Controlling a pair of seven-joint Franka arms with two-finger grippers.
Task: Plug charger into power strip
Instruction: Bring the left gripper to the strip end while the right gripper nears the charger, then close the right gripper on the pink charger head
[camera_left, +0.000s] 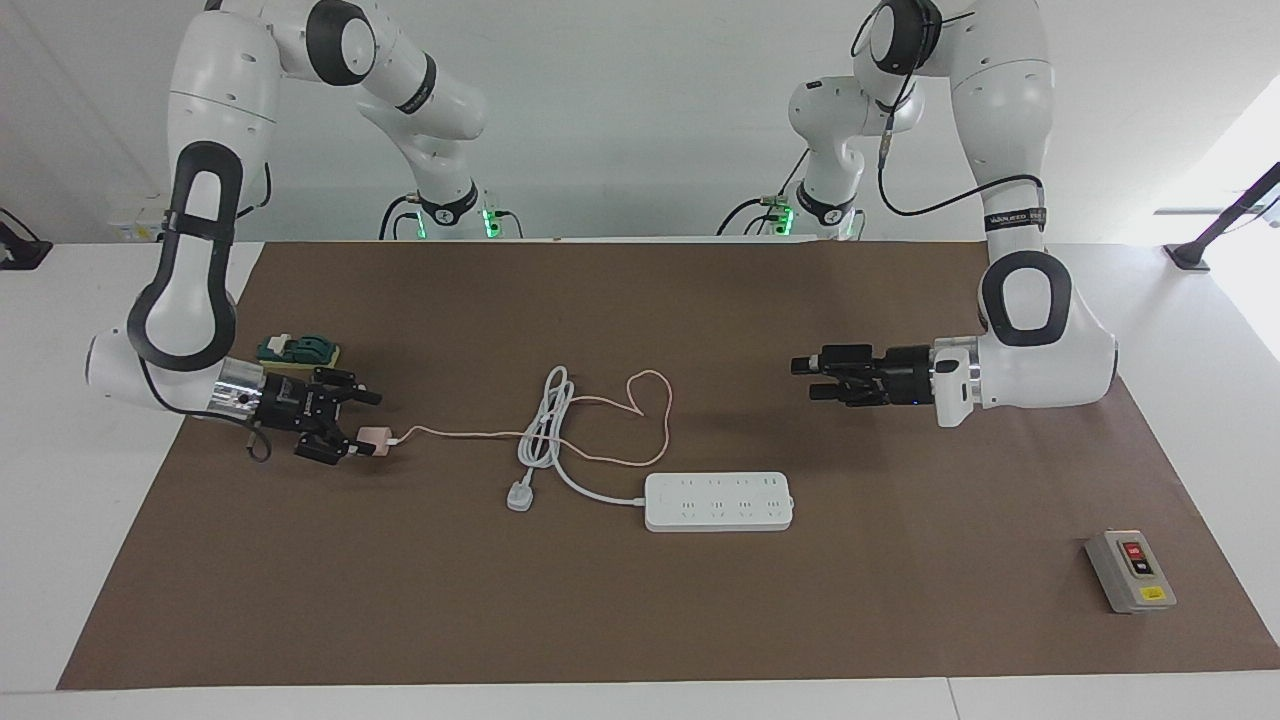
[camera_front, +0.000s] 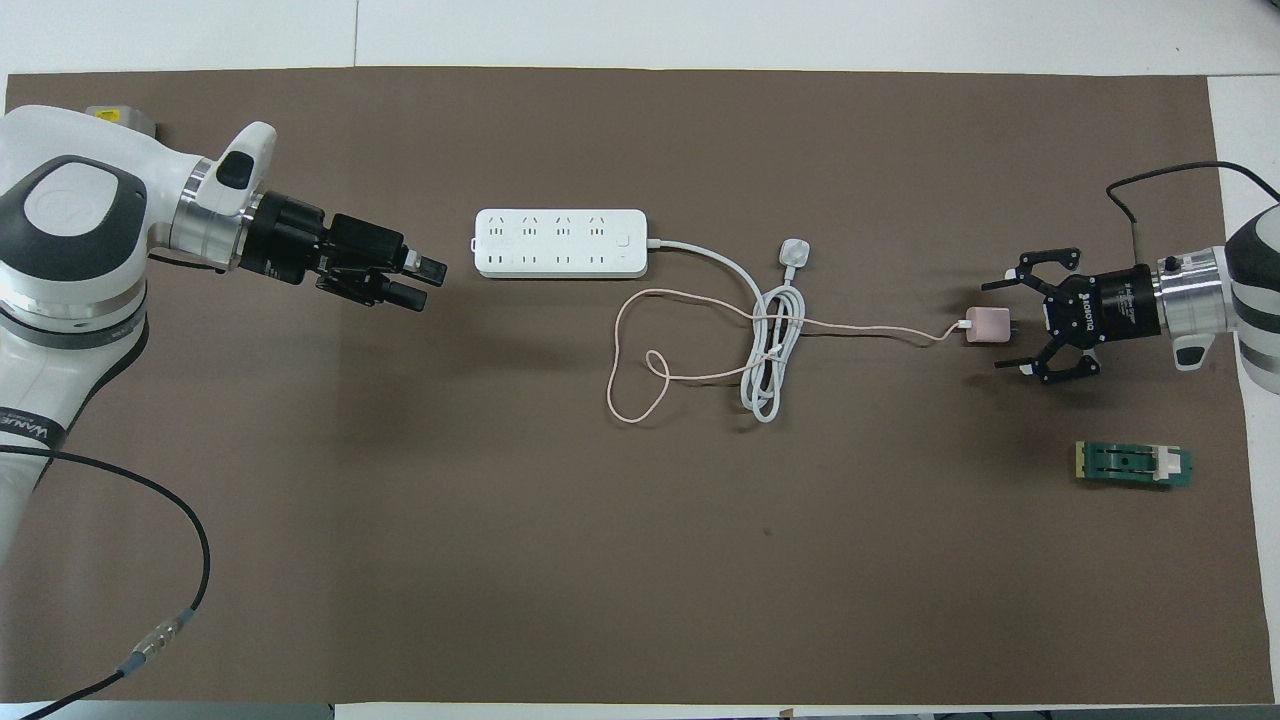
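The pale-pink charger (camera_front: 988, 325) (camera_left: 376, 437) lies on the brown mat toward the right arm's end of the table. Its thin pink cable loops back toward the middle. My right gripper (camera_front: 997, 326) (camera_left: 368, 424) is low at the mat and open, one finger on each side of the charger. Whether they touch it I cannot tell. The white power strip (camera_front: 560, 243) (camera_left: 718, 501) lies flat, sockets up, farther from the robots than the cable loops. My left gripper (camera_front: 424, 283) (camera_left: 806, 378) is open and holds nothing, over the mat just off the strip's end.
The strip's thick white cord is coiled mid-table and ends in a white three-pin plug (camera_front: 794, 253) (camera_left: 518, 497). A green block (camera_front: 1133, 464) (camera_left: 300, 349) lies near the right gripper. A grey button box (camera_left: 1130, 571) sits at the left arm's end.
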